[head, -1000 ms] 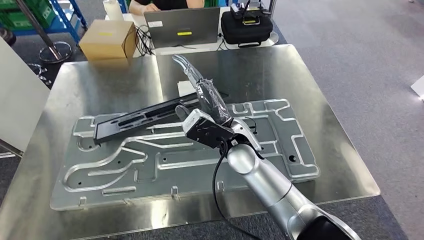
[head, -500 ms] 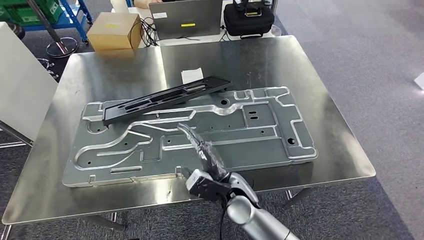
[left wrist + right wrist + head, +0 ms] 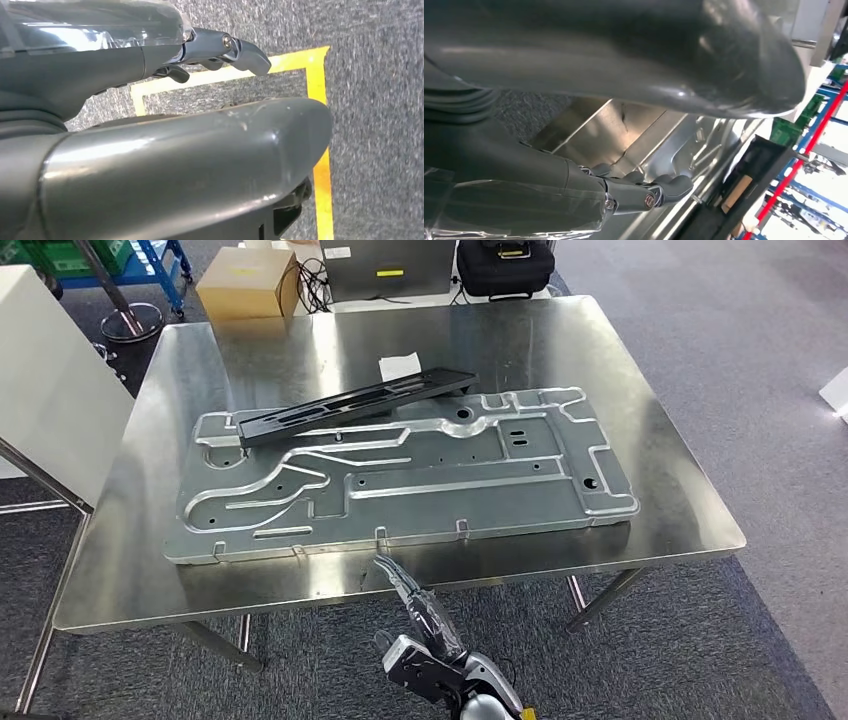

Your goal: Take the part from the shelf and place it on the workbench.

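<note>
We are seeing our right hand [image 3: 428, 635] hanging empty, fingers apart, off the workbench's [image 3: 660, 440] near edge — the black part [image 3: 352, 405] is lying well beyond it on the metal panel [image 3: 400, 480].

cardboard box [image 3: 248, 283], black case [image 3: 505, 265], white paper [image 3: 400, 366]

No text can be read: the yellow label [image 3: 390, 272] on the grey laptop lid [image 3: 388, 268] is too small and blurred to read.
</note>
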